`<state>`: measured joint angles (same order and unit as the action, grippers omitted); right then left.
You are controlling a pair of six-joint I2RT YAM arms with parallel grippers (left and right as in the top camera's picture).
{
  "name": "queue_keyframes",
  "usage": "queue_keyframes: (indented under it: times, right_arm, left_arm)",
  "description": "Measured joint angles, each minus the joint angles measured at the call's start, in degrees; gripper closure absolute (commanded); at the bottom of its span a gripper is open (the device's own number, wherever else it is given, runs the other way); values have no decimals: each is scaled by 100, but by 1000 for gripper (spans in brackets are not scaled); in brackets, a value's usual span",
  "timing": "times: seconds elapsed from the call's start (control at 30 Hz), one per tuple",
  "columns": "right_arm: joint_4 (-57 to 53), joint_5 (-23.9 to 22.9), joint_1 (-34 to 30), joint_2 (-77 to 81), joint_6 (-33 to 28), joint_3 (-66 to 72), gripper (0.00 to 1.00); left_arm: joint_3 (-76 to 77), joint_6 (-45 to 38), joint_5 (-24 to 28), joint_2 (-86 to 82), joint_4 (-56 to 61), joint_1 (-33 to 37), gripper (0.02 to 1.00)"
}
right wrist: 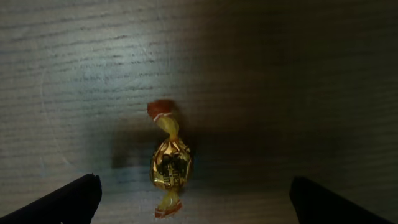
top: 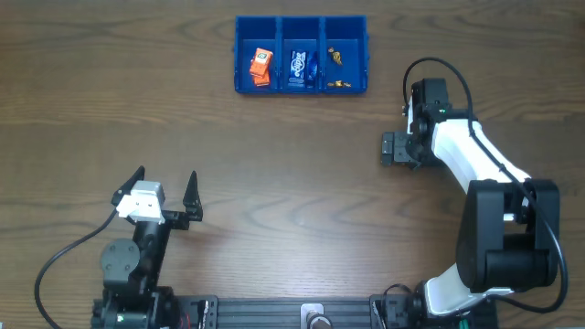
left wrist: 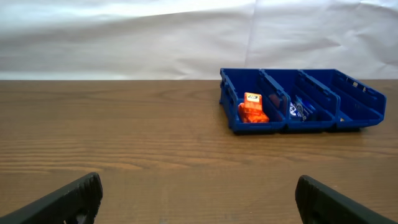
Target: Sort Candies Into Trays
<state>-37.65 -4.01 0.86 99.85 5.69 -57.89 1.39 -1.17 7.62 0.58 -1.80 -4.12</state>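
Right gripper (top: pixel 395 148), fingers wide, hangs over a gold candy (right wrist: pixel 170 163) near the tray (top: pixel 301 90); left gripper (top: pixel 165 183), fingers wide, well apart from it.

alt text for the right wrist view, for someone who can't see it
A gold-wrapped candy with twisted ends lies on the shadowed wooden table, under the open right gripper. Its two dark fingers stand wide apart either side of the candy, not touching it.

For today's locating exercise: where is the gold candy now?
The gold candy lies on the table beneath the right pincer, right of the blue tray.
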Motion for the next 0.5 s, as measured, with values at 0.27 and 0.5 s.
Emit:
queue_keyframes:
  times: [0.27,0.5]
  right_arm:
    - [299,22,120,120,-28,0,137]
    - [389,39,120,177,33,0,441]
  left_arm:
    - [0,2,0,0,0,0,20]
    - [0,0,0,0,0,0,20]
